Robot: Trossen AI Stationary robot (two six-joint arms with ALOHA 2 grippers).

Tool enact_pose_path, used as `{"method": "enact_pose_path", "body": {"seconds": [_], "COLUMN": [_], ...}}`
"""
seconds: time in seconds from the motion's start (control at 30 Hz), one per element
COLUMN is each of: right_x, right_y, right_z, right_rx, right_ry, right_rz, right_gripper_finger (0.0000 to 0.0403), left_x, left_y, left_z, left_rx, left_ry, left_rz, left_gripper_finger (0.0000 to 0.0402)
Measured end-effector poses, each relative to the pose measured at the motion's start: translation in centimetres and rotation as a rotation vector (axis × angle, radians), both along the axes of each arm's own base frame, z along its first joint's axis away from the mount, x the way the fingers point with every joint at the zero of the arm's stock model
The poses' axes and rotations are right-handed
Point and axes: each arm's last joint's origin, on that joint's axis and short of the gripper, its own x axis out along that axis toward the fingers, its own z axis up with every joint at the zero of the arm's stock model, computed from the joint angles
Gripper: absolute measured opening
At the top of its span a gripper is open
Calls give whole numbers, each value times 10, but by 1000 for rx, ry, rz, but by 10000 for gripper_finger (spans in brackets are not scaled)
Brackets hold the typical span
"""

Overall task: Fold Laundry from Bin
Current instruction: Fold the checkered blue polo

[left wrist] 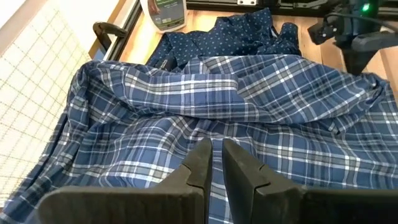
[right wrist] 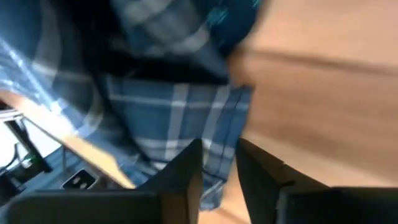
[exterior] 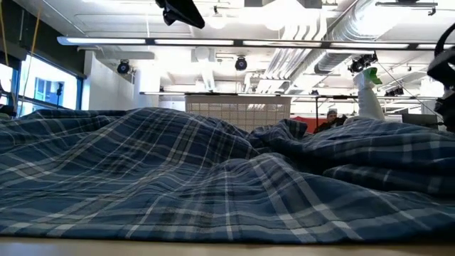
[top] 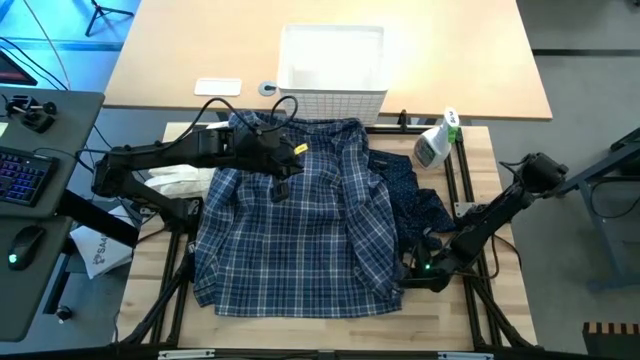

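plaid shirt [top: 300, 225] spread flat, right gripper [top: 412, 272] pinching its edge

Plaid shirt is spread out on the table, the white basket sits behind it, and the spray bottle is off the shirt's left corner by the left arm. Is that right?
Not quite. The spray bottle stands on the right arm's side, near the plaid shirt's far right corner, as the high view shows. The rest holds: the shirt is spread on the table, with the white basket behind it.
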Motion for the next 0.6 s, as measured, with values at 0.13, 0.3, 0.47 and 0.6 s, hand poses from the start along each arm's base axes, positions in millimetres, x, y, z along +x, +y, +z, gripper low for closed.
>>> {"method": "enact_pose_path", "body": {"seconds": [0.13, 0.3, 0.47, 0.6], "right_x": [-3, 0, 8, 11], "right_y": [-2, 8, 33, 42], "right_z": [-2, 12, 76, 152], "right_rx": [-58, -48, -66, -149], "right_ry": [-11, -78, -218, -362], "right_rz": [9, 40, 120, 169], "right_gripper_finger": [31, 5, 1, 1], "left_x": [0, 1, 3, 6], "left_y": [-2, -5, -7, -11], "left_z": [0, 1, 2, 5], "left_rx": [-7, -2, 2, 20], "left_ry": [-3, -8, -24, -65], "left_rz": [-1, -15, -26, -48], "left_gripper_finger": [26, 26, 26, 26]}}
